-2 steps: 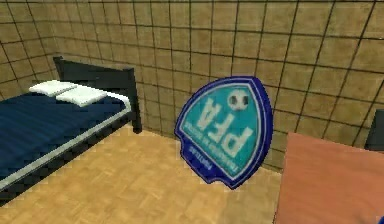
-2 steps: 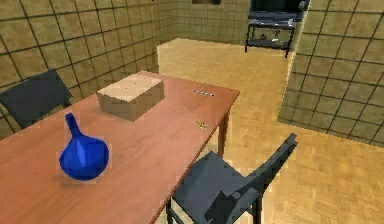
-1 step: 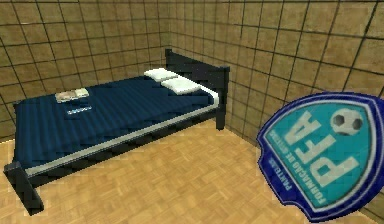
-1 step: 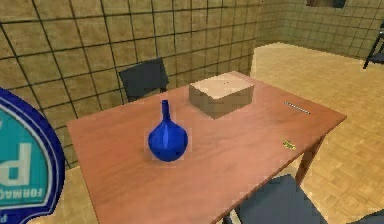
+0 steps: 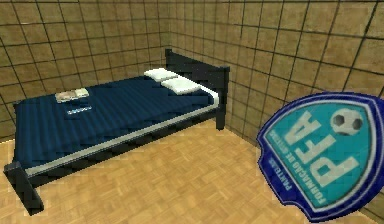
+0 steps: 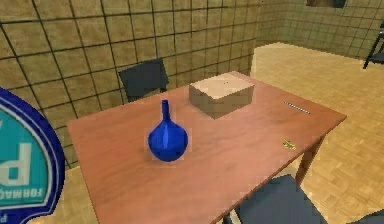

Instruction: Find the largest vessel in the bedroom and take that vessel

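Looking ahead, a bed is sitting in the corner of a tiled room. It is wearing a dark blue cover, and two white pillows are lying side by side at its far end. A flat thing like a book is resting near the bed's left edge. A big round blue badge with a ball drawn on it is crowding the forward view's right edge, and it is poking in again at the arm side view's left.

Out to the arm side, a wooden table is stretching across the frame. The task's thing is standing right there: a deep blue vase, upright, round-bellied and thin-necked, sitting towards the table's near-left part. A cardboard box is sitting farther out on the tabletop, apart from the vase. A thin pencil is lying near the table's right edge, and a tiny speck I can't name is lying nearer that corner.

One dark chair is standing behind the table by the wall, and another chair is tucked in at the near side. As for the gripper's fingers, I cannot tell how they are standing.
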